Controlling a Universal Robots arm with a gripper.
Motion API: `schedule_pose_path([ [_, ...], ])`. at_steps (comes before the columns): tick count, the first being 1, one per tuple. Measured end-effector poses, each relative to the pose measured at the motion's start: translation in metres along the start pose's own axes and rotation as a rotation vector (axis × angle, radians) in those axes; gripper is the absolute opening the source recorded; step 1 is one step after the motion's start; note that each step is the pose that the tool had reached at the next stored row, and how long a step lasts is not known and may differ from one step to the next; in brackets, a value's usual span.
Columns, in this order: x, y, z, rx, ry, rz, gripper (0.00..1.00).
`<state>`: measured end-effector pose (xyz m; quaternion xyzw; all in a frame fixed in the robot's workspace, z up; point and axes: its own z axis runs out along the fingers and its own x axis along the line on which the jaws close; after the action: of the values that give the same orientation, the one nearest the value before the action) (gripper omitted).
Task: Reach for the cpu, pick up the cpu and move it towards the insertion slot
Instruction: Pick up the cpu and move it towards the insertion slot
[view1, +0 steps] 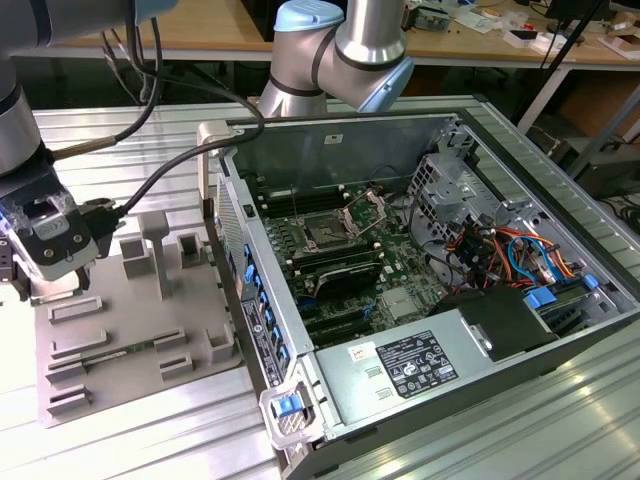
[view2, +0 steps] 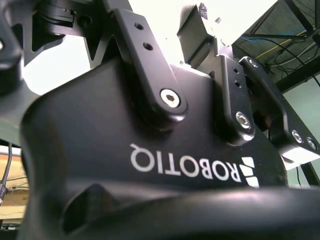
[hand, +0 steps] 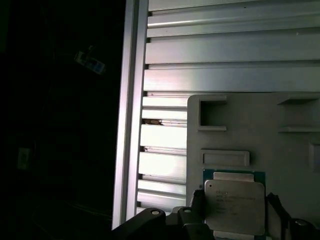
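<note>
In the first wrist view the cpu (hand: 234, 209), a silvery square chip with a thin dark-green rim, is held above the grey tray (hand: 295, 165). My gripper (hand: 235, 206) is closed on it, with one dark finger (hand: 197, 204) against each side edge. In the exterior view the gripper (view1: 47, 285) is low over the tray (view1: 130, 340) at the exterior view's left, and the chip shows beneath its body. The insertion slot (view1: 326, 229), a dark square in a silver frame with its bracket raised, sits on the motherboard inside the open case.
The tray carries rectangular frames and upright posts (view1: 155, 250) near the gripper. The open computer case (view1: 240, 290) stands between tray and socket, with a tall side wall, a drive cage (view1: 445, 190), cables and a power supply (view1: 415, 365). The slatted table ends at a rail (hand: 131, 125).
</note>
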<state>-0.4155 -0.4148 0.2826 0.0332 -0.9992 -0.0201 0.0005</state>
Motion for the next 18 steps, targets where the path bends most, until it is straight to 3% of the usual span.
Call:
schedule_pose_path([
  [18,0.0000,0.0005,-0.0132,0.0000,0.0000,0.000,0.55],
])
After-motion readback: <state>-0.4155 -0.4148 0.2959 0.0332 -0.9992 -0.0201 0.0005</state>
